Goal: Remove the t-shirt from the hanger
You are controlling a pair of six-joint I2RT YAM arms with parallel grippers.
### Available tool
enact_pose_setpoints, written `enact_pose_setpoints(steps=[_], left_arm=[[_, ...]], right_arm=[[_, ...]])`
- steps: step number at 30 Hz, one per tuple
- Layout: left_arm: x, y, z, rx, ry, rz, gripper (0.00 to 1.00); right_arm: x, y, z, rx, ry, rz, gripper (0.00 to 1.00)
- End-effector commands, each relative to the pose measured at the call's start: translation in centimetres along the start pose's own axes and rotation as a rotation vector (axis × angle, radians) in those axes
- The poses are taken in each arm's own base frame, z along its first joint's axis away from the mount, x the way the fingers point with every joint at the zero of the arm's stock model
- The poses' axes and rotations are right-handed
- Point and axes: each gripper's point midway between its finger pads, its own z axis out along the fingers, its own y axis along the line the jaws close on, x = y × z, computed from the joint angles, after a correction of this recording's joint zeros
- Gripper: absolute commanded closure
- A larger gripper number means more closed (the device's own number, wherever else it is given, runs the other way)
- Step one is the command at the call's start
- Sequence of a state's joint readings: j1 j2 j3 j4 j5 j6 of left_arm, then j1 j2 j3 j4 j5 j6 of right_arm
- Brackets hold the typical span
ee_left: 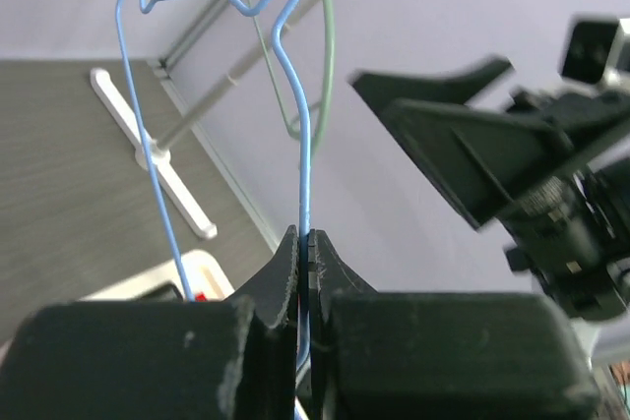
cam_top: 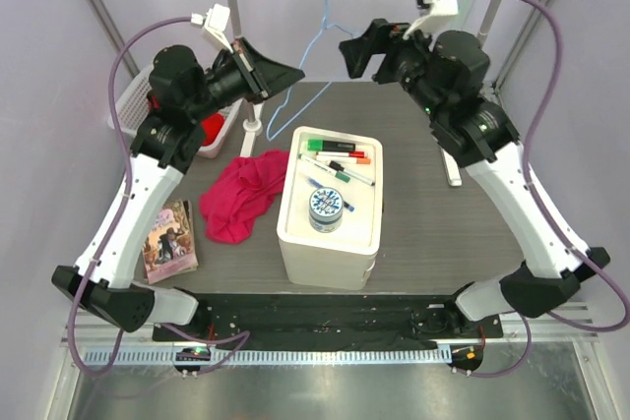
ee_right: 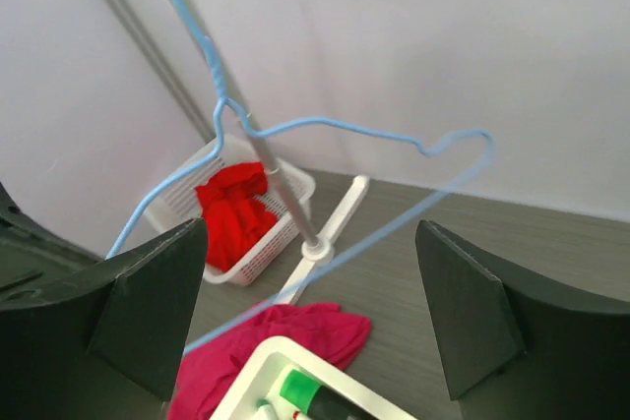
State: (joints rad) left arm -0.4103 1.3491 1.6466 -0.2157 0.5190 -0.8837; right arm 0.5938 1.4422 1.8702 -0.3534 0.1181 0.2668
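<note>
left gripper [ee_left: 303, 243] fingers pinched tight on the bare blue hanger [ee_left: 304, 154] wire, right gripper [ee_right: 310, 263] fingers spread wide near it, holding nothing; pink t-shirt [cam_top: 241, 194] crumpled on the table [cam_top: 433, 233], just left of the white box [cam_top: 330, 238].

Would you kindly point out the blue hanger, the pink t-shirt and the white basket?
blue hanger [ee_left: 304, 184], left wrist view, straight wire.
pink t-shirt [cam_top: 241, 194], top view, cloth's middle.
white basket [ee_right: 271, 243], right wrist view, side wall.

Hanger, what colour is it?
Light blue; the hanger shows best in the left wrist view, pinched in the left gripper.
</note>
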Motion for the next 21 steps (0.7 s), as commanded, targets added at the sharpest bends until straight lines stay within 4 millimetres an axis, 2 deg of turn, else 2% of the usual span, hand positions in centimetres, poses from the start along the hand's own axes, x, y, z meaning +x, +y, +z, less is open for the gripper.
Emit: enact_pose_setpoints(steps=[1,2,5,6,7,9,11,13,14,15,16,17,21], left_arm=[[-4.1,-0.8,1.4,-0.011,-0.140,0.002,1.00],[-4.2,-0.2,2.3,-0.014,-0.135,-0.004,1.00],[-5.6,-1.5,3.1,0.042,-0.162,0.000,1.00],[-5.7,-1.0,3.9,0.038,-0.161,-0.009,1.00],[-6.5,-1.7,3.9,0.052,-0.179,-0.005,1.00],[-6.9,-1.4,4.8,0.054,-0.184,-0.009,1.00],[-8.0,-2.1,5.1,0.070,-0.208,-0.009,1.00],[-8.1,-1.0,6.2,0.048,-0.209,-0.030,1.00],[-8.8,-1.6,6.3,0.060,-0.221,-0.028,1.00],[-8.9,-1.2,6.6,0.047,-0.224,-0.043,1.00],[-8.7,-0.1,7.5,0.027,-0.211,-0.065,1.00],[-8.8,-0.3,7.7,0.035,-0.209,-0.089,1.00],[-8.5,1.2,8.8,0.011,-0.207,-0.132,1.00]], right_arm=[[-7.1,-3.0,-6.2,0.188,-0.205,0.030,0.08],[-7.5,-3.4,-7.2,0.206,-0.226,0.030,0.08],[-8.0,-4.9,-8.9,0.273,-0.261,0.002,0.08],[-7.9,-5.1,-9.0,0.282,-0.261,-0.007,0.08],[-8.0,-5.2,-9.3,0.286,-0.261,-0.018,0.08],[-7.8,-5.2,-9.7,0.283,-0.258,-0.024,0.08],[-7.7,-5.0,-9.9,0.269,-0.257,-0.020,0.08],[-7.9,-4.8,-10.2,0.256,-0.261,-0.015,0.08],[-7.7,-4.8,-10.1,0.255,-0.258,-0.013,0.08],[-7.8,-4.7,-10.3,0.249,-0.262,-0.012,0.09],[-7.8,-4.7,-10.4,0.248,-0.264,-0.011,0.09],[-7.6,-4.8,-10.3,0.248,-0.262,-0.016,0.09],[-7.4,-5.1,-10.4,0.260,-0.259,-0.020,0.09]])
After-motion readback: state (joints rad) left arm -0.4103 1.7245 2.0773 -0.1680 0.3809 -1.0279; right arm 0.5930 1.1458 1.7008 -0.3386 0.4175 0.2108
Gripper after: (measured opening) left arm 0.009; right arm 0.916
